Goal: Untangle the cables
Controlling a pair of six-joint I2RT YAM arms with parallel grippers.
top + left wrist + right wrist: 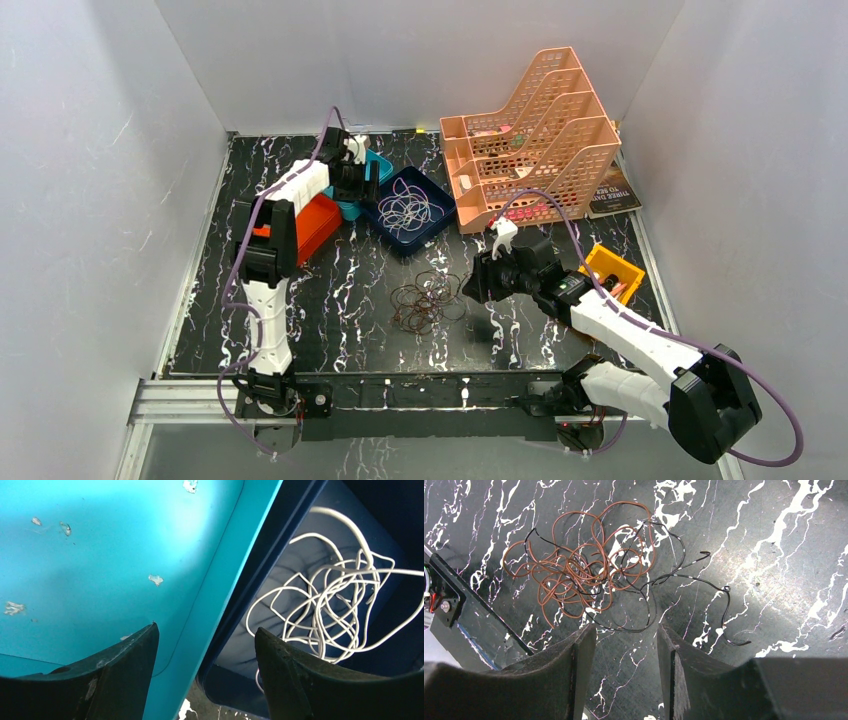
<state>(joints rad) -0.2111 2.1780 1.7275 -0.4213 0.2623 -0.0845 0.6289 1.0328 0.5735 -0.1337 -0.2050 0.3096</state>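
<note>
Left pincer (360, 185) hangs at the far side of the tabletop (340, 300), over the seam where the teal bin (381, 166) meets the navy tray (440, 225). Its arm is stretched far and bent down at the wrist. Whitish cables (405, 212) lie alone in that tray, so one colour looks sorted out. Near the middle, brown cables (425, 300) lie in a tangle. The right pincer (473, 287) sits just to their right, its arm reaching in low from the near right corner.

From the left wrist, the jaws stand wide and empty, with teal floor past one finger and the whitish loops past the other.

From the right wrist, the jaws are moderately parted with nothing between them, pointing down just short of the tangle. A black cable (696, 578) threads through the brown loops and trails off to the right. Separating those two is, I judge, the work left.
</note>
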